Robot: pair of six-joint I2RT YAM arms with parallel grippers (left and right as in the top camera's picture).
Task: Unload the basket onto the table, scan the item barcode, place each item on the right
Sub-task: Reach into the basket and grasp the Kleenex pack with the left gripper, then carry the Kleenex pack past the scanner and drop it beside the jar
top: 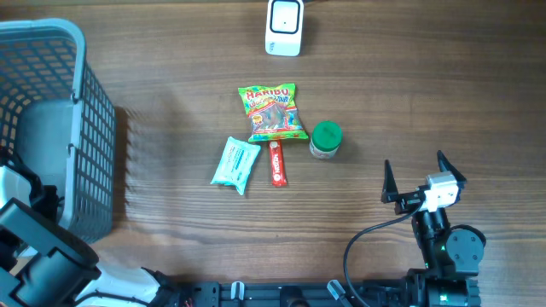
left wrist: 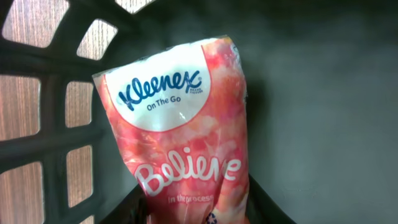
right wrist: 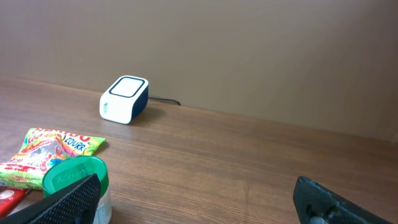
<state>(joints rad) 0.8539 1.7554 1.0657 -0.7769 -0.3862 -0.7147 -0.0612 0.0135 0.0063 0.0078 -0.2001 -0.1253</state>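
Inside basket point(top: 81, 51) | left wrist: Kleenex pack point(left wrist: 183, 124) | overhead: pack hidden

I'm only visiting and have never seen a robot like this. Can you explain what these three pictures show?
These are two robot arms at a table, each ending in two fingers. One picture looks down from above. The other two come from small cameras on the wrists. On the table lie a white scanner, a Haribo bag, a green-lidded jar, a red stick and a teal pack. A basket stands at the left. The left fingers, down inside it, seem closed on a pink Kleenex pack. The right fingers are open and hold nothing.
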